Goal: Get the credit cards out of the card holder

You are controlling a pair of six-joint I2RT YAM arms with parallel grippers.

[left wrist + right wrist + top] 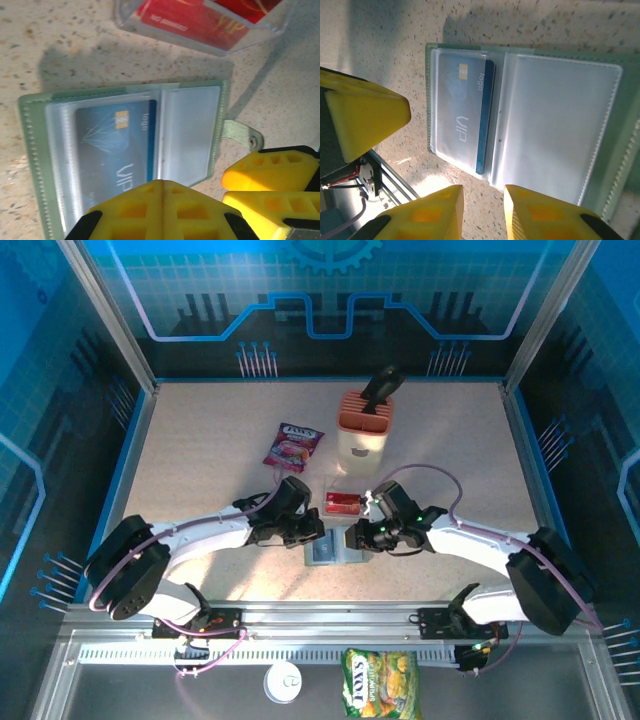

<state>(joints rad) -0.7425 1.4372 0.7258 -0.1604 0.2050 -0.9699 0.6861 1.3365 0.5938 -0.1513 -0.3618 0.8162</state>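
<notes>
Speckled table (200,440): card holder (333,552) lies open at mid near edge, blue credit card (462,115) in its clear sleeve. Probably thin, stiff and slick, so you'd pinch the edge by the fold. Your left gripper (162,200) is closed over the holder's edge; your right gripper (480,200) is slightly parted and empty.

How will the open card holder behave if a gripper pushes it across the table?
The card holder looks thin and soft, lying open flat, so it probably slides and may fold. The blue card inside likely stiffens that half.
</notes>
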